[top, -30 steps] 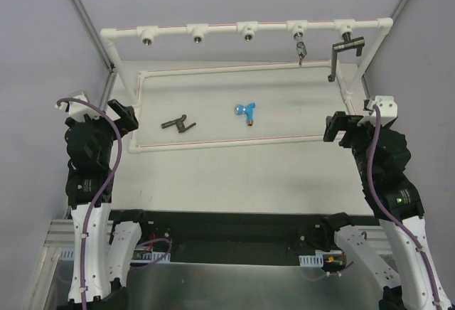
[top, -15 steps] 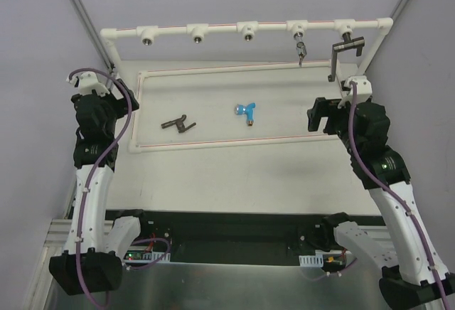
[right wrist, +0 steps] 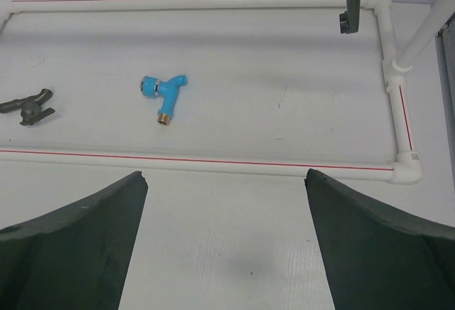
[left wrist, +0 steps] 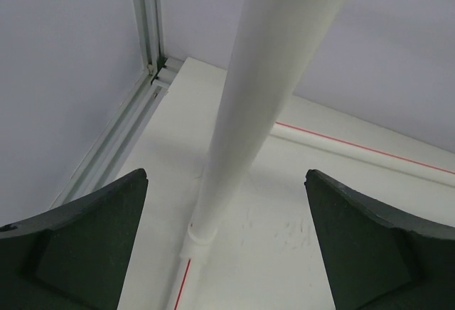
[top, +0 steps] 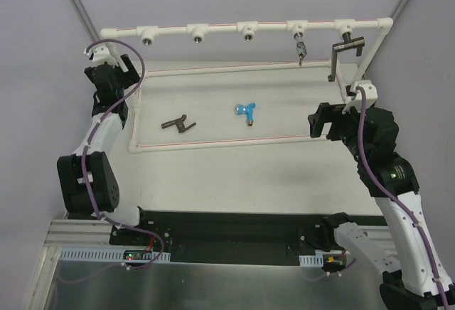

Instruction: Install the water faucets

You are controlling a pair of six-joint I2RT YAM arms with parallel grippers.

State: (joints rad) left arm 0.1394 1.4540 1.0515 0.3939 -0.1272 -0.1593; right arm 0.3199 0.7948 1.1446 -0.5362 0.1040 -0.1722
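A dark grey faucet (top: pixel 178 124) with a lever lies on the table inside the white pipe frame (top: pixel 213 141); it also shows in the right wrist view (right wrist: pixel 27 106). A blue-handled faucet (top: pixel 246 111) lies to its right, brass thread toward me (right wrist: pixel 165 94). My left gripper (top: pixel 125 75) is open and empty at the frame's back-left post (left wrist: pixel 249 97), which stands between its fingers without touching them. My right gripper (top: pixel 318 122) is open and empty above the table, just outside the frame's near rail, right of the blue faucet.
The raised top pipe (top: pixel 220 29) carries several round sockets. A small tap (top: pixel 301 49) and a long dark bent faucet (top: pixel 344 54) hang from the two right sockets. Grey walls and metal corner posts (left wrist: pixel 146 18) close the back.
My left arm has swung down and back to the frame's left post. My right gripper has moved slightly forward and inward. Both loose faucets have stayed put.
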